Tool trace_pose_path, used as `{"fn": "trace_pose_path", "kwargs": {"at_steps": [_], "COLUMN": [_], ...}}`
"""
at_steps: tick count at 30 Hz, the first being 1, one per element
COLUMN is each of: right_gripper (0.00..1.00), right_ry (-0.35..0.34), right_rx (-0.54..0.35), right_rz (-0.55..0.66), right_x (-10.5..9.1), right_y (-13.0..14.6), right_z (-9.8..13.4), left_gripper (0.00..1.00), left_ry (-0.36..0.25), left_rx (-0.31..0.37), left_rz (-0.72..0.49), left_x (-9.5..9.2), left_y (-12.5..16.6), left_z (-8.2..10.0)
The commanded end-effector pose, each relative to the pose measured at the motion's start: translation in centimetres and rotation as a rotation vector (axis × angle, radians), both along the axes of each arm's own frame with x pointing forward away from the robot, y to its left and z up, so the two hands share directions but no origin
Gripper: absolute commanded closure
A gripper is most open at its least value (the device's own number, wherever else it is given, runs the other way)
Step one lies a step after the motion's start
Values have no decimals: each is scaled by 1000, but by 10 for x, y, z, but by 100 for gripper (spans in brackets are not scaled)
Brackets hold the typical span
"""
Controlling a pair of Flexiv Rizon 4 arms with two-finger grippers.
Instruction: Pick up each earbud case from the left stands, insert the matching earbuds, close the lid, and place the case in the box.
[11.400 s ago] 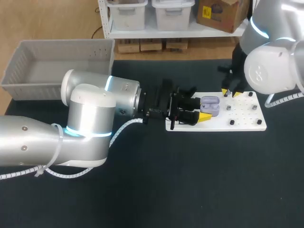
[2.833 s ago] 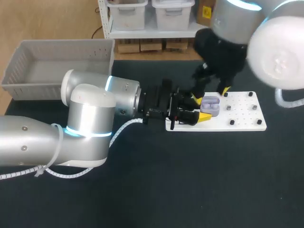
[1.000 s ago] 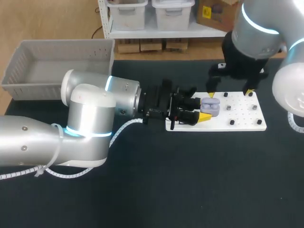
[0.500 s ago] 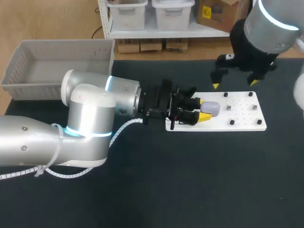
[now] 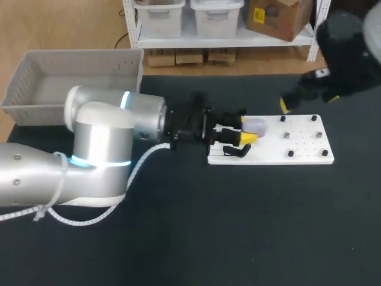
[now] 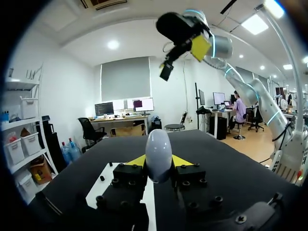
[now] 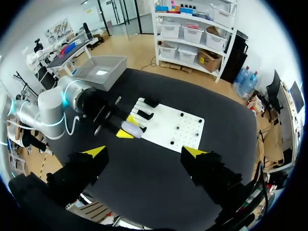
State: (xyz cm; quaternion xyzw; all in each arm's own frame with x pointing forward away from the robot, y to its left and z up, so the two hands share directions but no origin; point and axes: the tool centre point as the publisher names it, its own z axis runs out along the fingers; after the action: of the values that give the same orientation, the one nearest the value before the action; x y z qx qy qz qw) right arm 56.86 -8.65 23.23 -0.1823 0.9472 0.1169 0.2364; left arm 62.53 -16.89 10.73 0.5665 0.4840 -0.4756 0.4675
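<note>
A lilac earbud case (image 5: 258,126) with its lid down sits between the yellow tips of my left gripper (image 5: 248,131), which is shut on it over the left end of the white stand board (image 5: 271,152). In the left wrist view the case (image 6: 159,150) stands on edge between the fingers of the left gripper (image 6: 159,161). My right gripper (image 5: 306,102) hangs open, high above the board's far right side. From the right wrist view its tips, the right gripper (image 7: 144,152), are spread wide far above the case (image 7: 131,129) and the board (image 7: 175,127).
A grey box (image 5: 24,89) stands at the table's far left corner, also seen as the box (image 7: 98,72) behind my left arm (image 7: 62,103). Several small black pegs (image 5: 290,153) stick up from the board. A black stand (image 5: 235,151) lies at its left edge.
The case's lid went from open to down. My right gripper rose and drew back to the right. My left arm shifted a little, moving the case toward the far side.
</note>
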Motion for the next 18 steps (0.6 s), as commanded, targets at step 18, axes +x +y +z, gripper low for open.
{"fn": "trace_pose_path", "kwargs": {"at_steps": [18], "right_gripper": [0], "right_ry": [-72], "right_rx": [35], "right_rz": [-9], "right_x": [-15], "right_y": [-10], "right_z": [2], "left_gripper": [100], "left_ry": [-152], "left_rx": [74], "left_rz": [537], "left_x": [70], "left_y": [173], "left_z": [55]}}
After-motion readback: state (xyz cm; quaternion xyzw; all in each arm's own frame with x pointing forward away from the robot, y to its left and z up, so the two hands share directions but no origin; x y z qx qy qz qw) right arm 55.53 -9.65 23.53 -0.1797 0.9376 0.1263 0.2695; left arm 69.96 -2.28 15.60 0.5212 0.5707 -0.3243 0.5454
